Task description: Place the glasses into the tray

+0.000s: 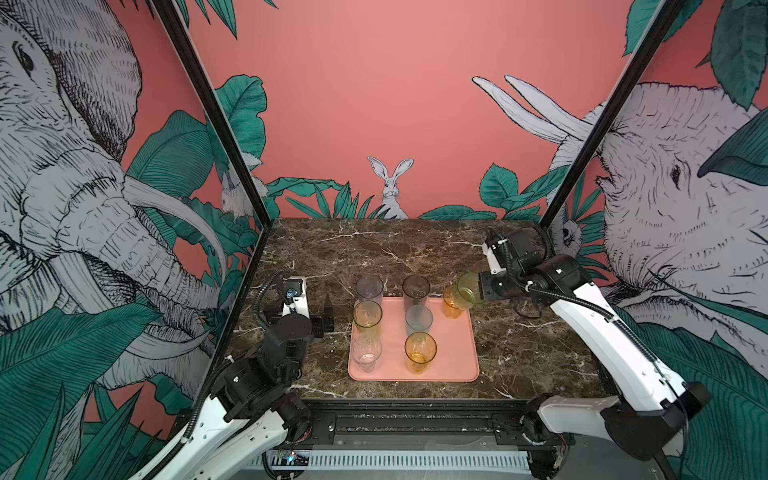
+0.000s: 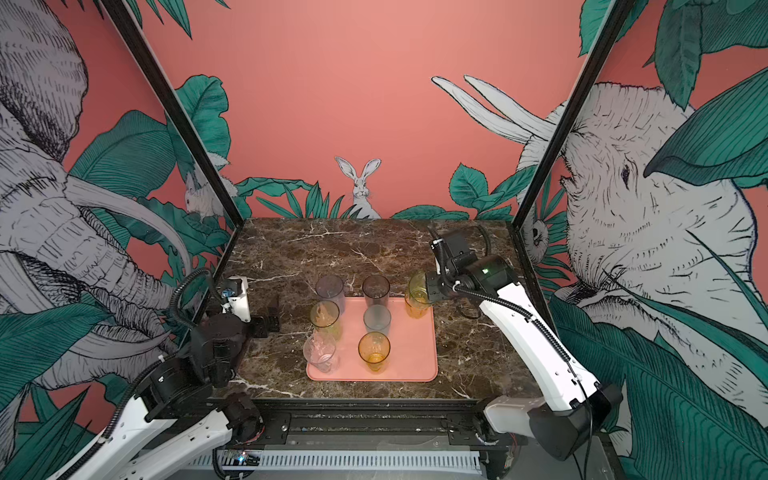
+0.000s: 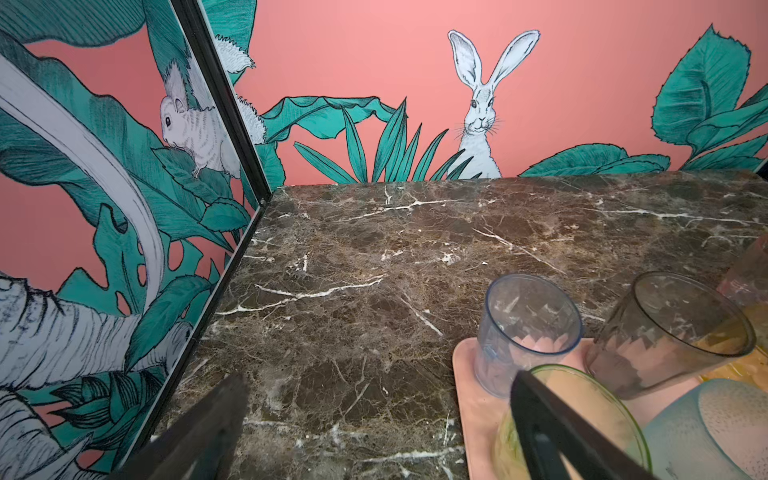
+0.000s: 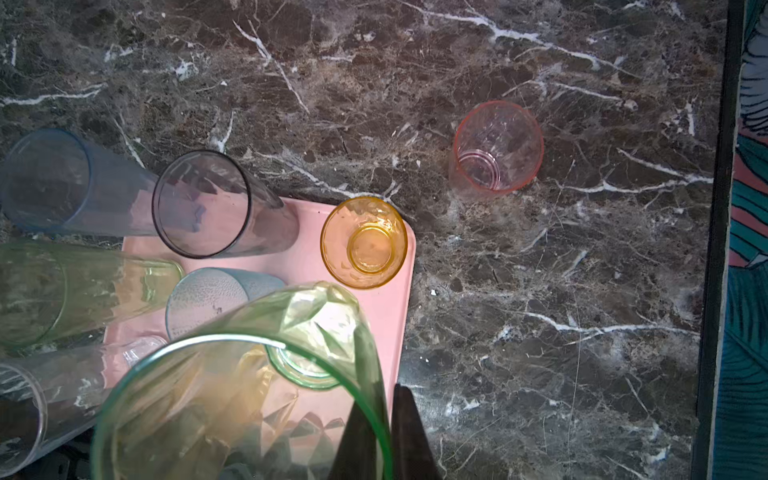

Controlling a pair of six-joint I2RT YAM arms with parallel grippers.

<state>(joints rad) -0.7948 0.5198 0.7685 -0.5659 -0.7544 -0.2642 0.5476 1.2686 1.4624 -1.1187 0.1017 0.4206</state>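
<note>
Fingers on the right arm [image 4: 388, 419] are pressed together on the rim of the green glass [image 4: 249, 374] and hold it up. This glass leans in the air over the far right corner of the tray [image 1: 453, 357]. Its mouth is up by the fingers and its bottom points down at the tray. A small orange glass [image 4: 363, 243] stands on that corner.

Six more glasses stand up straight on the tray: a grey glass [image 1: 369, 289], a dark glass [image 1: 415, 289], a yellow-green glass [image 1: 367, 316], a frosted blue glass [image 1: 419, 318], a tall orange glass [image 1: 420, 351] and a clear glass [image 1: 366, 353].

A pink glass [image 4: 496, 147] stands alone on the table [image 1: 540, 353], well apart from the tray.

The left fingers [image 3: 378, 376] are spread wide apart and hold nothing. They are beside the left side of the tray.
</note>
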